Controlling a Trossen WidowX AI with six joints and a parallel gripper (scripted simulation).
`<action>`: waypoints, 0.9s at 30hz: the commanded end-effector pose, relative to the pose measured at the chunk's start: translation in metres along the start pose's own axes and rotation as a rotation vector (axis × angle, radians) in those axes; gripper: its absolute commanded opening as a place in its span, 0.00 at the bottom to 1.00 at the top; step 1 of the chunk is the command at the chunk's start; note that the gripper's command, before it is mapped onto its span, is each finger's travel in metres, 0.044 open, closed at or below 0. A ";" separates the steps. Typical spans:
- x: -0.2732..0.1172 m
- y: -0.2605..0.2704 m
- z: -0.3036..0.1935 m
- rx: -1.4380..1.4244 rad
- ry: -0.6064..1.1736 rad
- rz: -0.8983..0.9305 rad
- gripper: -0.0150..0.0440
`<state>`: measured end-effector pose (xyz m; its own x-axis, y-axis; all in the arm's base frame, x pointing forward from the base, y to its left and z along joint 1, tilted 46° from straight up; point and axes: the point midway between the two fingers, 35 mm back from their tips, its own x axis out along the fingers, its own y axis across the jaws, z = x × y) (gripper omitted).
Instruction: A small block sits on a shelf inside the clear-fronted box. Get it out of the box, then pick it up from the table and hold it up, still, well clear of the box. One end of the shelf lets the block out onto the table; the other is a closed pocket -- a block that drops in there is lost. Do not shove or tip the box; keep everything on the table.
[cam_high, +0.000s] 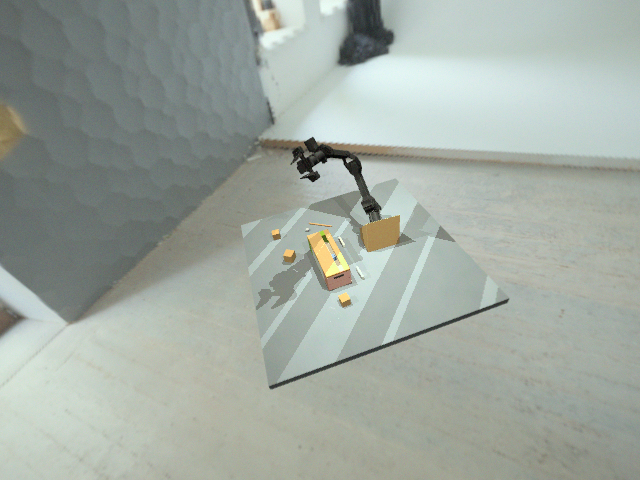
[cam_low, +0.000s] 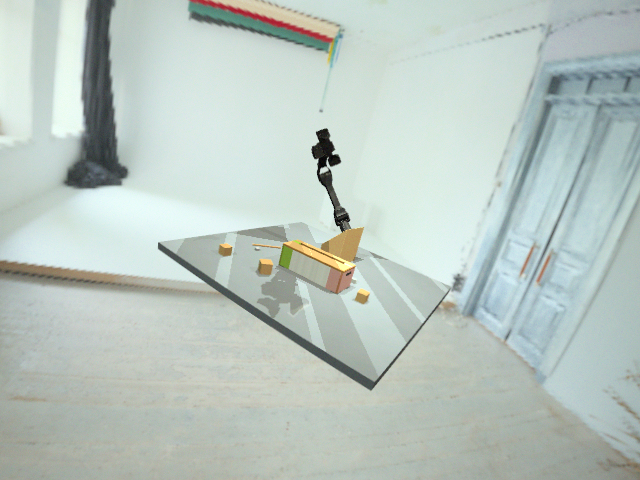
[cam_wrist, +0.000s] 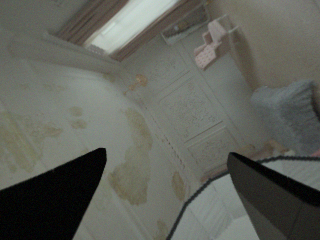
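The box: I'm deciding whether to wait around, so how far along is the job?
Nothing looks done: the box stands upright on the table. Nothing is in hand; the open jaws hang high above. Left: freeing the block, picking it up and holding it clear.

arm raised | fingers (cam_high: 301, 167) (cam_low: 323, 148) spread wide, holding nothing
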<state>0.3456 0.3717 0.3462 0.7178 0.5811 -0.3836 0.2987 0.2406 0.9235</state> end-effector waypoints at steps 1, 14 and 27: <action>0.033 -0.057 0.010 -0.225 -0.057 -0.182 0.93; 0.074 -0.267 0.058 -1.096 0.068 -0.916 0.93; 0.001 -0.448 0.122 -1.932 1.101 -1.703 0.93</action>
<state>0.3147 0.2154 -0.0383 0.2793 -0.5353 -0.7972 -0.6002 0.5507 -0.5801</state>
